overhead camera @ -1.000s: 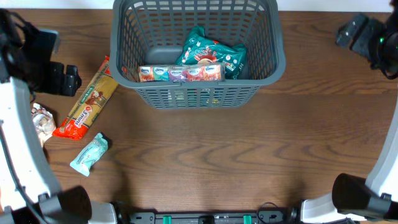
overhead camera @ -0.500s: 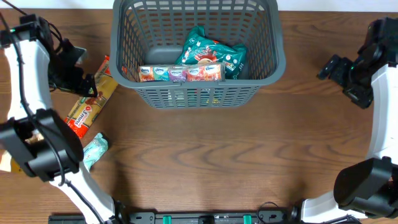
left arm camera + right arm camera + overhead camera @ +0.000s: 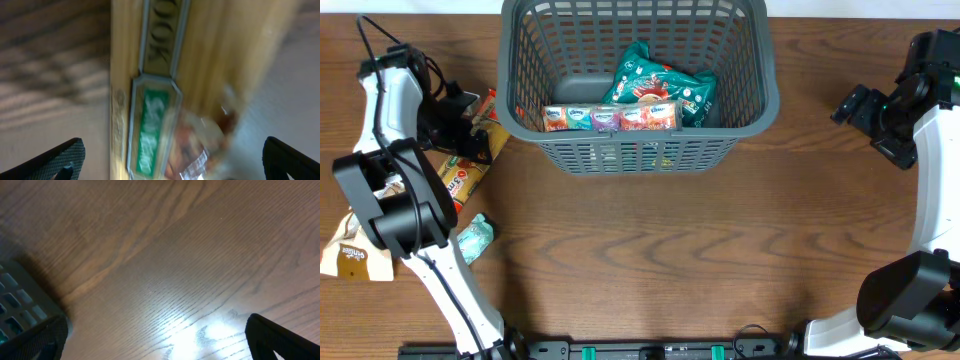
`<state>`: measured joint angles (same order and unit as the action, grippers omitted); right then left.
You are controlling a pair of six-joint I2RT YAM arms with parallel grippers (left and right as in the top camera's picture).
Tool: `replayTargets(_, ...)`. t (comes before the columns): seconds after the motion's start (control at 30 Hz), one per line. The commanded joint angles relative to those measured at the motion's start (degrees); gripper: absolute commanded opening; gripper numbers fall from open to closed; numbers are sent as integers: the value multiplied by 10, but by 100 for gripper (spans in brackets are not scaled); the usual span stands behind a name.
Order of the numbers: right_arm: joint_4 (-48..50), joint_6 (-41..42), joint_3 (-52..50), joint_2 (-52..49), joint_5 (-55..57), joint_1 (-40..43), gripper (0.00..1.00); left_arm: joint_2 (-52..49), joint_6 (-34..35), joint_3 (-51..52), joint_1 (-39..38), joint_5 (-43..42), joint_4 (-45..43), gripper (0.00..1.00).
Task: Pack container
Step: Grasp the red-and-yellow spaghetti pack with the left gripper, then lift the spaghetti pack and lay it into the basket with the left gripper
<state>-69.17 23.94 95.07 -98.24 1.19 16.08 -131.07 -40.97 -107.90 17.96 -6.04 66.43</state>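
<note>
Hovering over the upper half of the spaghetti packet [image 3: 458, 178], just left of the container [image 3: 638, 150], the left hand [image 3: 472, 122] has its fingers spread wide and grips nothing. Its wrist view shows the packet's yellow wrapper and green label filling the space between the two fingertips, blurred. A second ago this hand was further left of the container, clear of the packet, whose whole length was then in view. Half a second ago it had reached only the packet's left edge.

The container stands at the far middle of the worktop [image 3: 720, 250], unmoved, with a green snack bag [image 3: 660, 85] and a strip of small packets [image 3: 610, 118] inside, as before. A teal packet [image 3: 475, 240] lies nearer than the spaghetti, left of the container. A brown bag [image 3: 355, 255] lies further left.

The right hand [image 3: 868, 120] is released too, fingers apart above bare wood to the right of the container. A second ago it was further back from the container's right side. It has stayed put over the last half second.
</note>
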Motion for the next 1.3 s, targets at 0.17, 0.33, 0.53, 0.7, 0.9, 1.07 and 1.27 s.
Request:
replayTargets(0.17, 2, 9, -1, 0, 10, 1, 99, -36, -10, 1, 0, 0, -19, 99)
replayTargets(0.33, 2, 9, -1, 0, 10, 1, 99, -36, -2, 2, 0, 0, -23, 90)
replayTargets(0.53, 0, 4, -1, 1, 10, 1, 99, -36, 66, 2, 0, 0, -16, 52)
replayTargets(0.7, 0, -9, -1, 2, 12, 1, 99, -34, 174, 2, -1, -1, 8, 6)
replayTargets(0.9, 2, -26, -1, 2, 15, 1, 99, -2, 290, -19, -2, -46, 63, 6)
replayTargets(1.07, 5, -48, -1, 2, 20, 1, 99, 81, 317, -40, 4, -131, 72, 6)
replayTargets(1.27, 6, -60, -1, 2, 40, 7, 99, 233, 316, -74, 15, -162, 37, 6)
